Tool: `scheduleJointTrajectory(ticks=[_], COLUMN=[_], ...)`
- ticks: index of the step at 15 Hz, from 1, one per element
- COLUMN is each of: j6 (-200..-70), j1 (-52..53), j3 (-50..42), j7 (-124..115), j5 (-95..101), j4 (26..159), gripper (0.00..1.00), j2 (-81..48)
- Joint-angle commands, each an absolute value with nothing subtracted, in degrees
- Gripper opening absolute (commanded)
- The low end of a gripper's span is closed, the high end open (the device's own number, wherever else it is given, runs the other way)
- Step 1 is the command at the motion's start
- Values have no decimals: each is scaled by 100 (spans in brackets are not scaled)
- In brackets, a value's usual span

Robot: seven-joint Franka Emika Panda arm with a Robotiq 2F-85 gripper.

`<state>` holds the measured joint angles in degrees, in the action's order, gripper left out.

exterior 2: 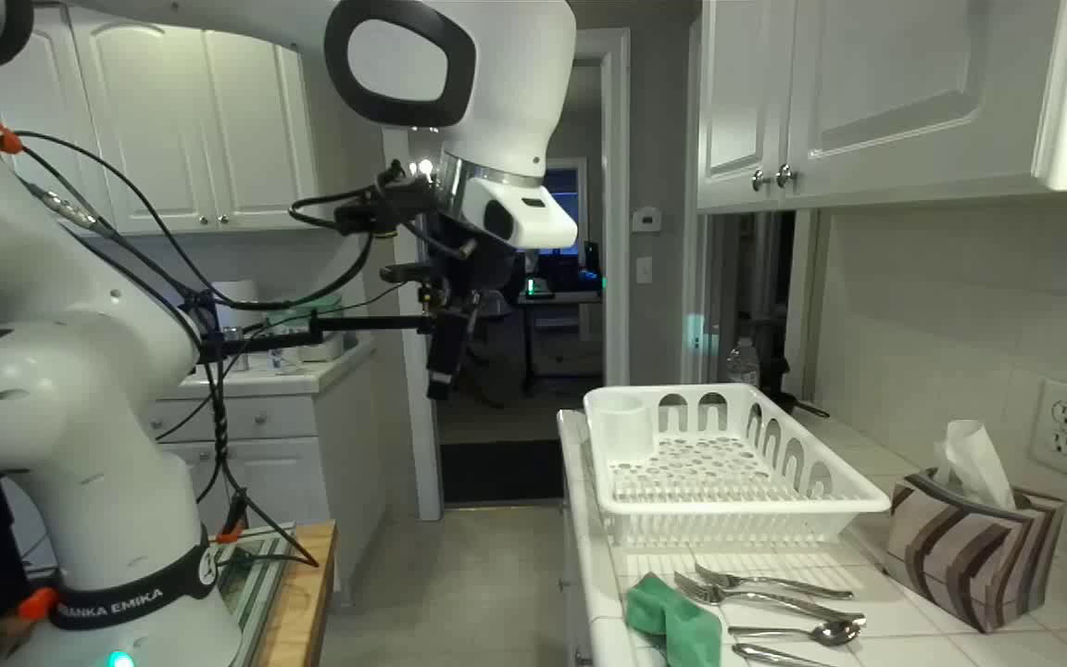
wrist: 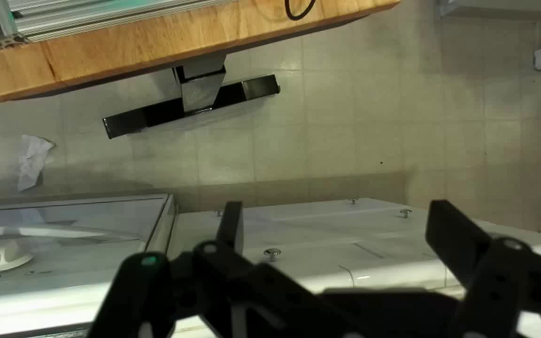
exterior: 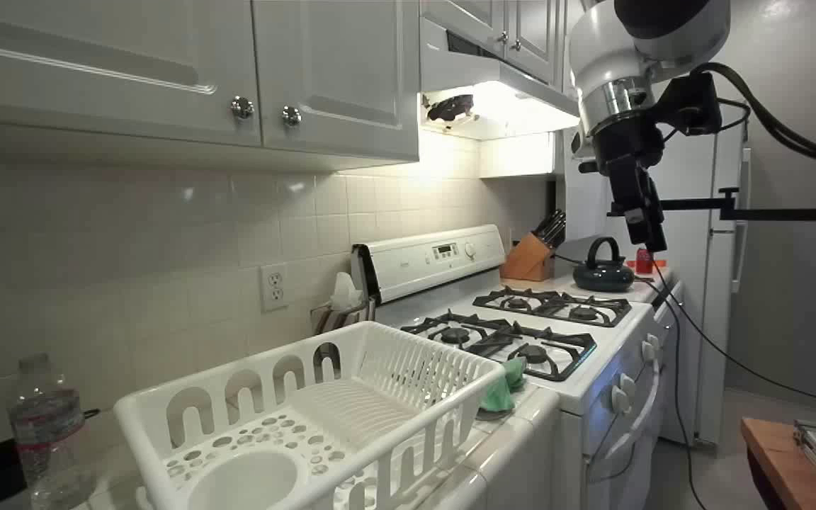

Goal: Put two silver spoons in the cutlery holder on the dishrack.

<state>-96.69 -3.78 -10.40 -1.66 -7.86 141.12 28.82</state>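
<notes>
Tiled counter (exterior 2: 909, 641): one dishrack (exterior 2: 737, 508), two forks (exterior 2: 788, 603), one spoon (exterior 2: 827, 634), one partial handle (exterior 2: 779, 655); jaws wide apart.

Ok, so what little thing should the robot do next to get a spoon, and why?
It should probably swing its gripper over the counter, toward the silver spoon. In the wrist view its jaws are wide apart and hold nothing, with floor and cabinet fronts beyond them. The spoon lies on the counter, next to a fork.
</notes>
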Motion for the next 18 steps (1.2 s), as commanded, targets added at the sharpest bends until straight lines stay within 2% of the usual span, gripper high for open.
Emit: scheduleJointTrajectory(ticks=[1, 5, 13, 17, 18], j6=[-9652, -9652, -11916, -12493, -12397], j1=[-528, -528, -724, -744, -745], j3=[-910, -910, -926, -952, -933], j7=[-108, -108, -759, -611, -680], j5=[-838, -837, -1196, -960, -1008], j4=[14103, 14103, 13770, 13384, 13697], gripper=[100, 100, 100, 100, 100], j2=[2865, 2865, 1598, 895, 1294])
